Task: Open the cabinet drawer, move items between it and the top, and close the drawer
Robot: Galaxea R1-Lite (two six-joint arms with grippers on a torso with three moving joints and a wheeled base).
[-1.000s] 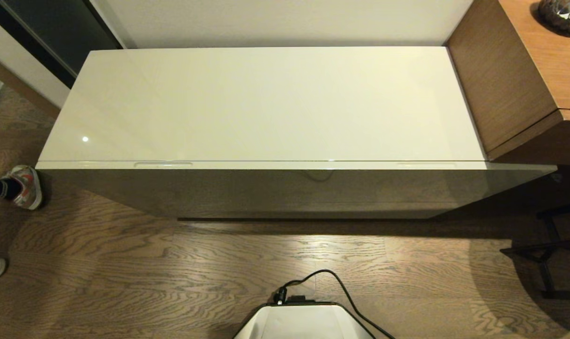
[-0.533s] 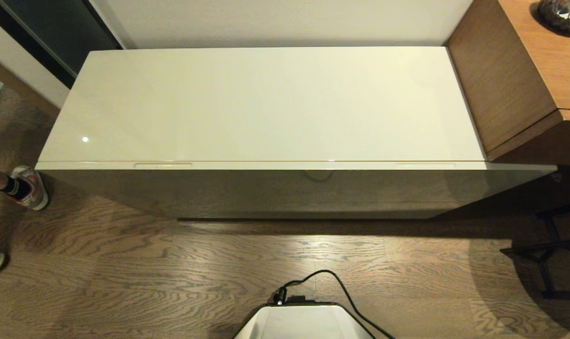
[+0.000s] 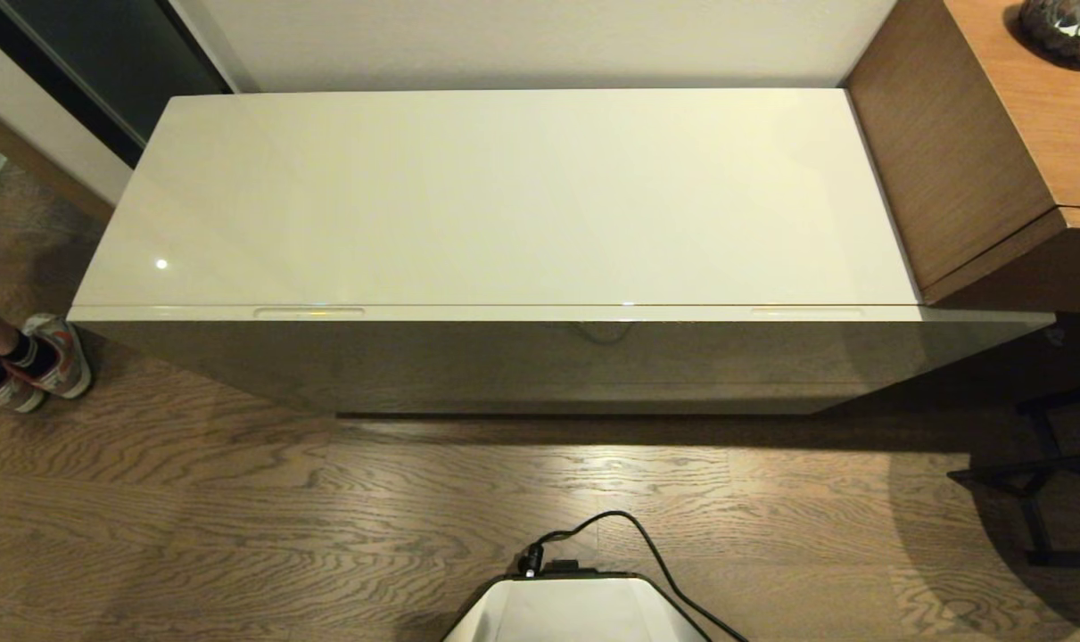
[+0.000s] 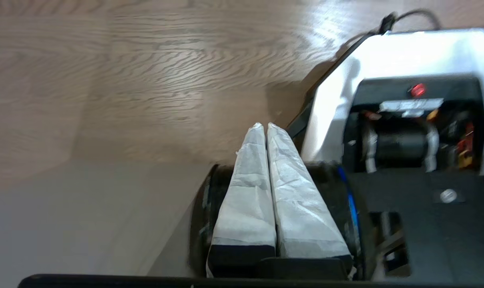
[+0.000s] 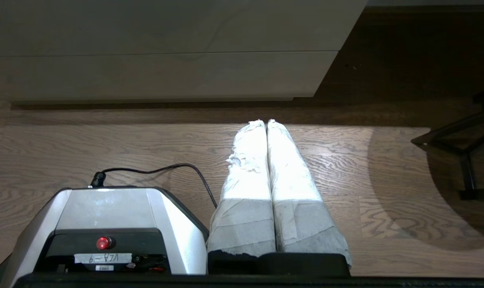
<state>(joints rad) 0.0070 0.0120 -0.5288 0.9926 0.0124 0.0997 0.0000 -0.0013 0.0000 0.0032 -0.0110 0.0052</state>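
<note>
The top (image 3: 504, 196) is a glossy cream-white surface with nothing on it. Under its front edge the cabinet drawer (image 3: 548, 361) sits pushed in, its rim showing two slim recesses (image 3: 309, 313). The items are out of view. Neither arm appears in the head view. My left gripper (image 4: 264, 126) is shut and empty, its white-wrapped fingers (image 4: 249, 192) pressed together above the wooden floor beside my base (image 4: 389, 52). My right gripper (image 5: 264, 122) is also shut and empty, low over the floor and pointing at the drawer front (image 5: 166, 72).
A brown wooden cabinet (image 3: 959, 160) abuts the right end, with a dark round object (image 3: 1064, 27) on it. Black stand legs (image 3: 1039, 473) are on the floor at the right. A person's shoes (image 3: 45, 361) stand at the left edge. My base (image 3: 575, 611) and its cable (image 3: 633, 530) are in front.
The person's feet at the left edge have shifted and now stand together near the cabinet's left corner. The cabinet and drawer look the same.
</note>
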